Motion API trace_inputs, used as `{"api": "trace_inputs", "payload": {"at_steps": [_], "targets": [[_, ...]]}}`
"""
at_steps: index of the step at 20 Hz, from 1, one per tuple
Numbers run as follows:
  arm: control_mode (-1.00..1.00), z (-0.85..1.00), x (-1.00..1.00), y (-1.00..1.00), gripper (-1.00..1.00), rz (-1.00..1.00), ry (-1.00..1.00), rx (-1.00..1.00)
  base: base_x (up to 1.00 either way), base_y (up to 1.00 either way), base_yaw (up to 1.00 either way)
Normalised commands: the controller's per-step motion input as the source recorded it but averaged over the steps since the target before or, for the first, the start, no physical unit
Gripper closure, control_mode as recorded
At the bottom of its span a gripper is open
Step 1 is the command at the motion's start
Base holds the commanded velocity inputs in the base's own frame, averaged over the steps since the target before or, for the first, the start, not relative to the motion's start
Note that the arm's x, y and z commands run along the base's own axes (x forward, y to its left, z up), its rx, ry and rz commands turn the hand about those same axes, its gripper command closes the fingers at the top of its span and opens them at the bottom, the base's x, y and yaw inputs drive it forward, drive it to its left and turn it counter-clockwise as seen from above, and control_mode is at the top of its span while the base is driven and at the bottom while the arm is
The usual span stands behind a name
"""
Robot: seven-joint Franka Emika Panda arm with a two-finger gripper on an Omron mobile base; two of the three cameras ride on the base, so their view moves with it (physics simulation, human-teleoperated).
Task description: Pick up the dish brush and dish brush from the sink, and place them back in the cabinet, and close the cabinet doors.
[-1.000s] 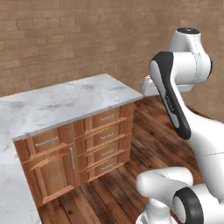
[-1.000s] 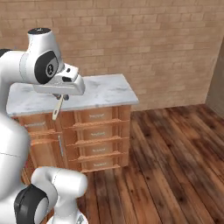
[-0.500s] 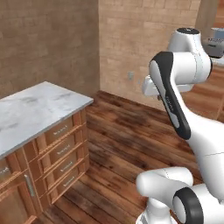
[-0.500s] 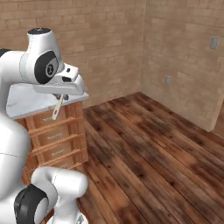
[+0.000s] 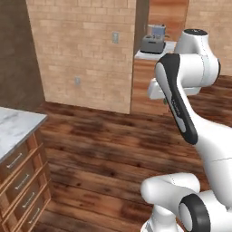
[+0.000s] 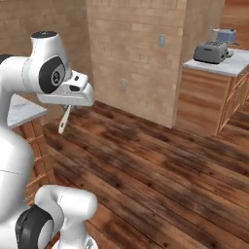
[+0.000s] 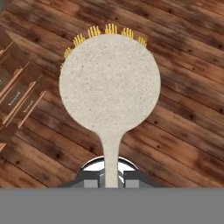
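My gripper [image 7: 111,177] is shut on the thin handle of a dish brush [image 7: 109,83]. Its round tan speckled head points away from the hand, with yellow bristle tips showing past its far rim. In the right base view the dish brush [image 6: 64,121] hangs down from the gripper [image 6: 68,106], held high above the wooden floor at the left. The sink, the cabinet and the cabinet doors are out of view.
A low wooden drawer unit [image 5: 20,174] with a marble top stands at the left edge, also the drawer unit [image 6: 30,141]. A brick wall [image 5: 86,50] is ahead. A far counter [image 6: 214,82] carries a toaster [image 6: 212,50]. Wooden floor lies open between them.
The whole picture has swung: the camera has turned, the drawer unit has slid to the left edge, and the brick wall and far counter have come in. The gripper still holds the brush.
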Motion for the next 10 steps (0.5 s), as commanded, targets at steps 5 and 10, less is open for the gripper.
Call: {"api": "trace_inputs", "payload": {"at_steps": [5,10], "targets": [[1.0,0.0,0.0,0.0,1.0,0.0,0.0,0.0,0.0,0.0,-0.53],[1.0,0.0,0.0,0.0,1.0,0.0,0.0,0.0,0.0,0.0,-0.52]]}}
